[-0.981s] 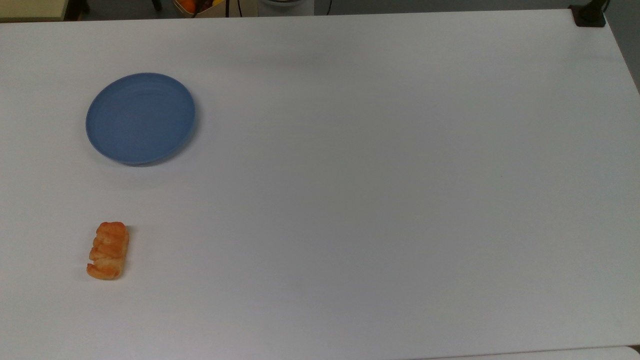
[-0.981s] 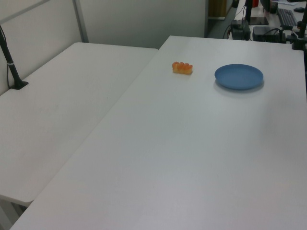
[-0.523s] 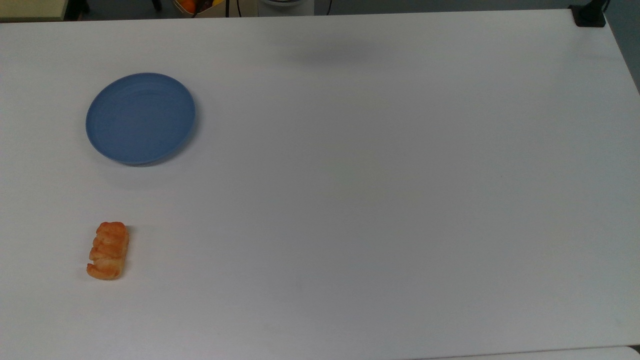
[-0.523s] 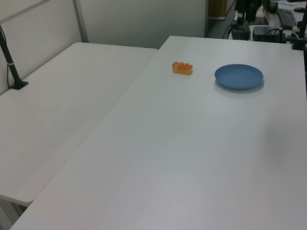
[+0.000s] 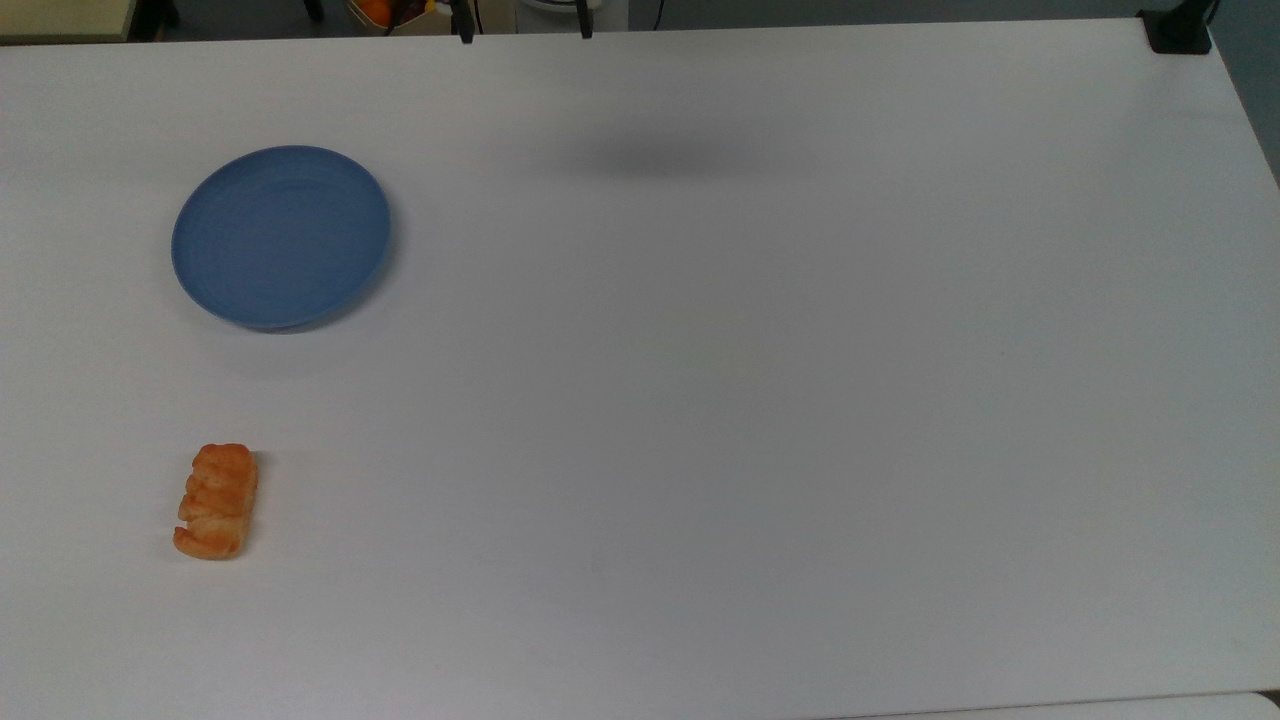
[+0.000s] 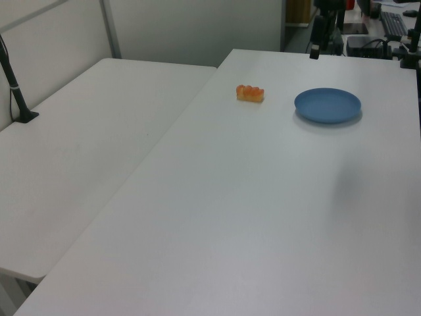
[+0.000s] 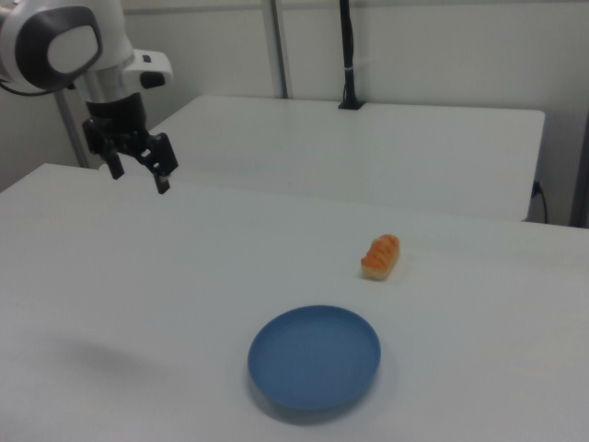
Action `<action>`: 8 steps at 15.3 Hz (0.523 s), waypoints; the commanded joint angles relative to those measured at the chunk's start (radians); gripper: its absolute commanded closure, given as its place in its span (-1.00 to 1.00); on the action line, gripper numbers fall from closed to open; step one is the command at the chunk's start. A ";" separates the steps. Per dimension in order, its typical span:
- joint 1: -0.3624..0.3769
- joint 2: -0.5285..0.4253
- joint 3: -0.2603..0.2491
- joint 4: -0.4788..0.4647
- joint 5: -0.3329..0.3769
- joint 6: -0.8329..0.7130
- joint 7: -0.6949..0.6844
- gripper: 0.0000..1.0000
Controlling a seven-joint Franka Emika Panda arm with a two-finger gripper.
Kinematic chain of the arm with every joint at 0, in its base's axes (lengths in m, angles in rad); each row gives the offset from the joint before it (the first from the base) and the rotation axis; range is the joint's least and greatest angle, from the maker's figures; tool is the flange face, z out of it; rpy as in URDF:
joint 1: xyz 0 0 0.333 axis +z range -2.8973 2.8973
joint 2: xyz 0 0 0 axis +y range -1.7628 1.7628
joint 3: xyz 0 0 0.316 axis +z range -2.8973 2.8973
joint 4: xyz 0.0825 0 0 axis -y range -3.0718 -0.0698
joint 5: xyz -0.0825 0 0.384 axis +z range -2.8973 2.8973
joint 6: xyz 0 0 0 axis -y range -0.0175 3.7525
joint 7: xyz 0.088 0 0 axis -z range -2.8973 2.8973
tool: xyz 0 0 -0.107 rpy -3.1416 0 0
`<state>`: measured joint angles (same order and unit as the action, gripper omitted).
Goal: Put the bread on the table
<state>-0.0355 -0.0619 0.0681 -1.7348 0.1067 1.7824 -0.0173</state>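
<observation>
Big white counter [image 5: 760, 400] takes up pretty much everything here, with a second white table [image 7: 386, 147] butted up behind it in the right view. My arm [image 7: 64, 46] hangs above the counter's edge at the right view's left, jaws [image 7: 138, 175] spread wide, gripping nothing. Blue plate [image 7: 315, 357] sits bare. The bread [image 7: 381, 256] lies flat on the counter near the plate, not touching it, well apart from my jaws.
</observation>
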 commanded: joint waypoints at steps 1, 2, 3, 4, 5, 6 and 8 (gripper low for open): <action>0.008 0.002 -0.039 0.004 -0.048 0.032 -0.050 -1.00; 0.008 0.001 -0.045 0.008 -0.050 0.031 -0.049 -1.00; 0.008 0.001 -0.045 0.008 -0.050 0.029 -0.040 -1.00; 0.008 0.001 -0.045 0.008 -0.050 0.028 -0.038 -1.00; 0.009 0.001 -0.045 0.008 -0.050 0.025 -0.035 -1.00; 0.009 0.001 -0.045 0.008 -0.050 0.025 -0.035 -1.00; 0.009 0.001 -0.045 0.008 -0.050 0.025 -0.035 -1.00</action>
<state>-0.0363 -0.0529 0.0298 -1.7263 0.0713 1.8004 -0.0393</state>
